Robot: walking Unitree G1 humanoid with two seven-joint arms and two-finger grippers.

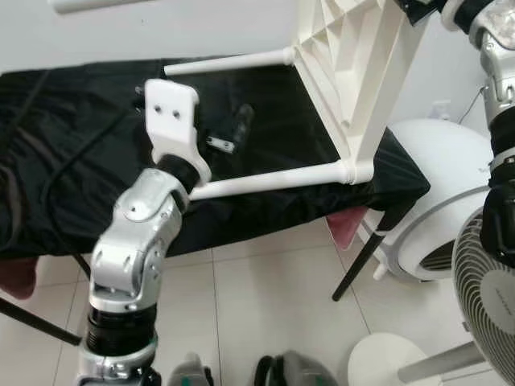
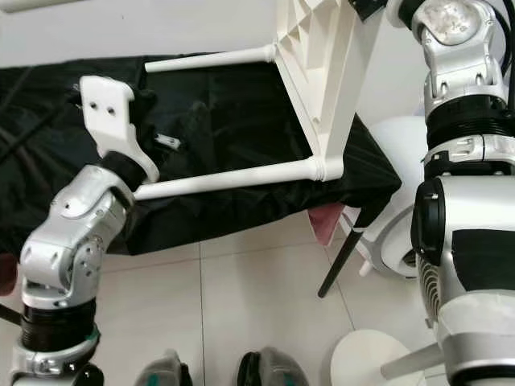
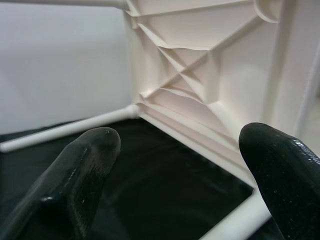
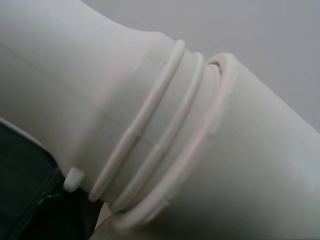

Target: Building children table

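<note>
The white plastic children's table top (image 1: pixel 354 72) stands tilted on edge on the black-covered table (image 1: pixel 72 161), its ribbed underside (image 3: pixel 200 85) facing me. At least three white legs are fixed in it and point left, among them an upper leg (image 1: pixel 229 63) and a lower leg (image 1: pixel 273 181). My left gripper (image 3: pixel 180 145) is open, its black fingers (image 3: pixel 95 145) apart above the black cloth and aimed at the underside, close to the lower leg. My right arm (image 2: pixel 459 48) reaches up to the table top's upper edge. The right wrist view sits very close to a ringed leg socket (image 4: pixel 165 135).
A small metal part (image 1: pixel 219 145) of my left gripper shows behind my left wrist. On the tiled floor to the right stand a white round appliance (image 1: pixel 438 201), a fan (image 1: pixel 487 281) and a white disc (image 1: pixel 386 362). A black table leg (image 1: pixel 362 257) slants down there.
</note>
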